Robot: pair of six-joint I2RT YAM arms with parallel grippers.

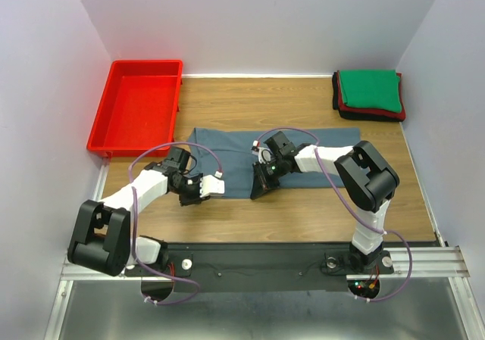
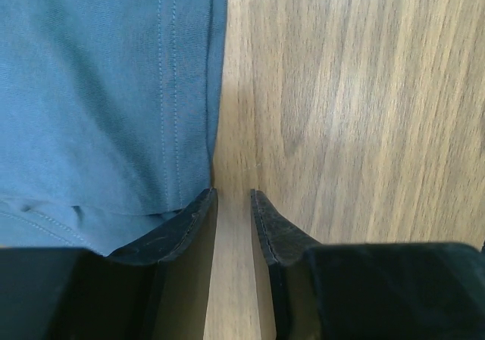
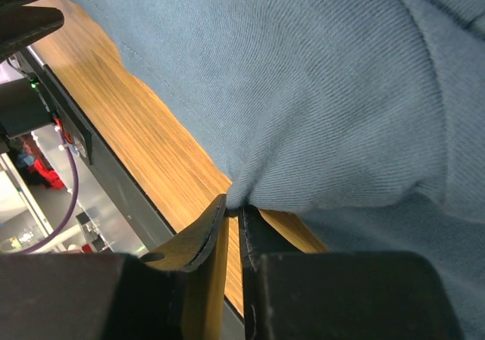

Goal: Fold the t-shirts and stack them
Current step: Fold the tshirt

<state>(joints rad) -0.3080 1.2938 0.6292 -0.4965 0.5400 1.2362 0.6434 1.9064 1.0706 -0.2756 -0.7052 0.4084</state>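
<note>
A slate blue-grey t-shirt (image 1: 311, 154) lies spread on the wooden table in the middle. My right gripper (image 1: 261, 190) is shut on its near edge; in the right wrist view the cloth (image 3: 303, 90) bunches into the pinch between the fingertips (image 3: 235, 206). My left gripper (image 1: 200, 189) is at the shirt's near left corner. In the left wrist view its gripper (image 2: 233, 198) is slightly open with only bare wood in the gap, one finger lying over the hemmed shirt edge (image 2: 106, 105). A green t-shirt (image 1: 369, 88) tops a folded red and black stack at the back right.
A red plastic tray (image 1: 114, 120) stands at the back left, touching the left wall. White walls close in the table on three sides. The black mounting rail (image 1: 265, 260) runs along the near edge, also visible in the right wrist view (image 3: 83, 139).
</note>
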